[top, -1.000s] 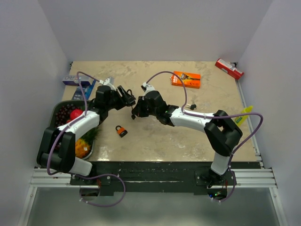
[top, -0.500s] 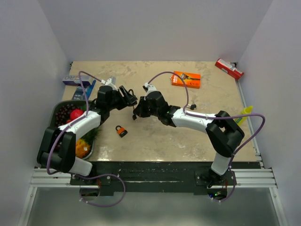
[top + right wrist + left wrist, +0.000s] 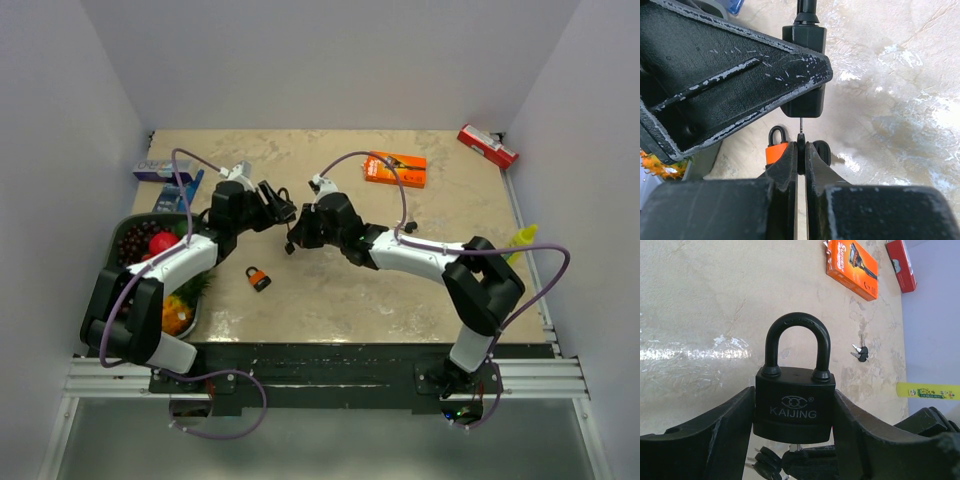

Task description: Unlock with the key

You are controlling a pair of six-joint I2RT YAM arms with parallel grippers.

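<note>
While the left end effector grasps the black KAIJING padlock at frame centre, shackle up, the right end effector clenches a key whose blade meets its underside

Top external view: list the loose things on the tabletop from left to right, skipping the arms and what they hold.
blue box → orange padlock → orange package → red box. Left out for overlap: the fruit bowl (with the blue box) and the yellow item (with the red box).
</note>
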